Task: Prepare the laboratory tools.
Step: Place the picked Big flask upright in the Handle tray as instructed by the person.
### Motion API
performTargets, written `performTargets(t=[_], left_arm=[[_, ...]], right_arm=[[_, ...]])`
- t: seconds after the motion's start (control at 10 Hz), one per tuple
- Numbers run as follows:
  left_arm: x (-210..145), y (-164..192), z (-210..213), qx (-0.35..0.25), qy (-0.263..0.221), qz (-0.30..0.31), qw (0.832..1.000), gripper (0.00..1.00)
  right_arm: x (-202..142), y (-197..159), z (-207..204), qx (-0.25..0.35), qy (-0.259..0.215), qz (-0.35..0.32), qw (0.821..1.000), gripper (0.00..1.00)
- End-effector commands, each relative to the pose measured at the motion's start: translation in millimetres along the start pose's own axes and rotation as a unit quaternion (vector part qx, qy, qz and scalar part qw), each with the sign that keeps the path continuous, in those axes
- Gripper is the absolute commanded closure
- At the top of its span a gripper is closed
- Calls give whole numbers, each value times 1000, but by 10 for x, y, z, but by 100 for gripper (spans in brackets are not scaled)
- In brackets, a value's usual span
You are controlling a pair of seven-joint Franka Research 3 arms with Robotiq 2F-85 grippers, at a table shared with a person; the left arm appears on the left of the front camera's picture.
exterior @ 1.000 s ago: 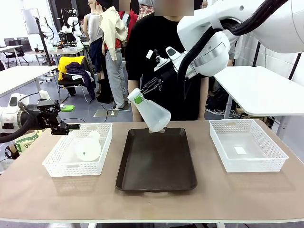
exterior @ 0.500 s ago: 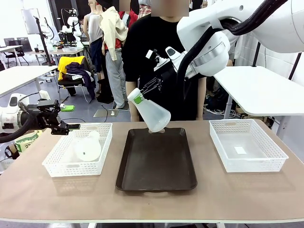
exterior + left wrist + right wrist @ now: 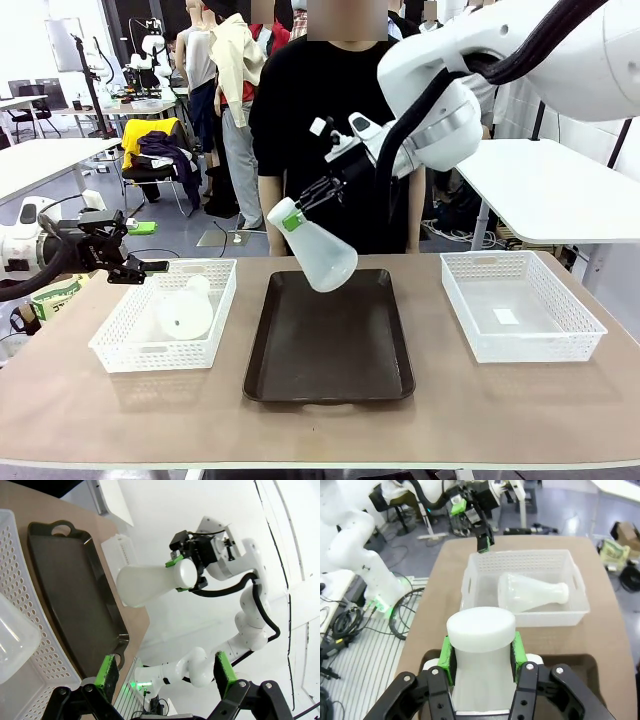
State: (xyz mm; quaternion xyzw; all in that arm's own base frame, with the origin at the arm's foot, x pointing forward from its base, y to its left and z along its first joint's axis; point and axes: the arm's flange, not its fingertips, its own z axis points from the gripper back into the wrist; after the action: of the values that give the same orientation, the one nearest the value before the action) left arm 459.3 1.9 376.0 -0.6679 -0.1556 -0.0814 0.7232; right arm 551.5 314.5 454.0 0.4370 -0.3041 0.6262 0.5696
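Note:
A translucent white flask [image 3: 320, 252] hangs tilted over the far edge of the dark tray [image 3: 330, 345]. My right gripper [image 3: 292, 215] is shut on its neck, and the green pads [image 3: 516, 652] clamp that neck [image 3: 480, 630] just below the rim. The left wrist view shows the held flask [image 3: 147, 584] and the right gripper [image 3: 186, 572] farther off. A second flask [image 3: 185, 312] lies on its side in the left mesh basket [image 3: 115, 355]; the right wrist view shows this flask [image 3: 530, 597] too. My left gripper [image 3: 150, 267] stands open at that basket's far left corner.
A white mesh basket [image 3: 560, 340] with a small white slip inside stands on the right. A person in black stands behind the far edge of the table, right behind the held flask. The tray [image 3: 75, 585] is bare.
The right gripper has shifted slightly left with the flask, which now tilts a little less. The left arm has not moved.

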Motion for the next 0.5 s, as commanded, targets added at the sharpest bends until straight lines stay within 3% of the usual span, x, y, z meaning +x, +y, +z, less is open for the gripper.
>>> performTargets(t=[0.0, 0.4], left_arm=[[3, -10, 10, 2, -3, -1, 1000, 0], [3, -10, 10, 2, -3, -1, 1000, 0]], right_arm=[[-336, -48, 81, -16, -97, 21, 995, 100], [-730, -126, 25, -67, -190, 61, 978, 100]])
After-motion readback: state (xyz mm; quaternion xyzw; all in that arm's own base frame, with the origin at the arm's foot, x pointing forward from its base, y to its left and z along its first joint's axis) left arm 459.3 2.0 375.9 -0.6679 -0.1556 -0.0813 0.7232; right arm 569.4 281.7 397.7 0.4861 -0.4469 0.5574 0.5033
